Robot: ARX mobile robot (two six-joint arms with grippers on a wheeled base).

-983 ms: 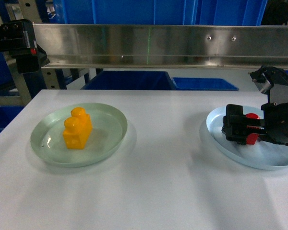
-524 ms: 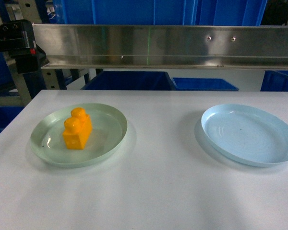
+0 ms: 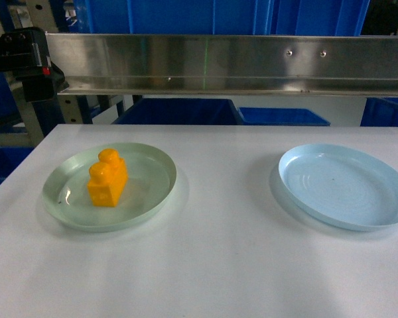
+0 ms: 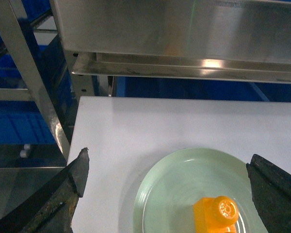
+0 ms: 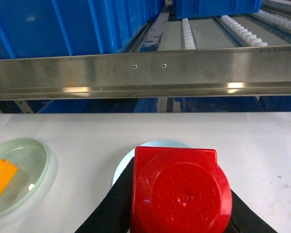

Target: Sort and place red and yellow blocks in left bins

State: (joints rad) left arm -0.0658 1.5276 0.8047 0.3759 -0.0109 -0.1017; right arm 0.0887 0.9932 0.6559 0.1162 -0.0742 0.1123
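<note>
Red block is picked up; both blocks not yet in bins.

The right pincer [image 5: 179, 228] holds the red block [image 5: 180, 191] above the blue plate [image 3: 345, 187] by the surface's right edge. The yellow block [image 3: 107, 179] sits in the green plate [image 3: 66, 212] near the left edge. The left pincer [image 4: 169, 194] is wide and holds nothing.

A white table [image 3: 225, 265] fills the near area. Along its far edge runs a horizontal stainless-steel rail [image 3: 219, 63] on a metal frame [image 4: 24, 82]. Blue bins [image 3: 179, 111] sit beyond and below the rail, with roller conveyor tracks [image 5: 189, 31] farther back. Overhead light glints on the steel.
</note>
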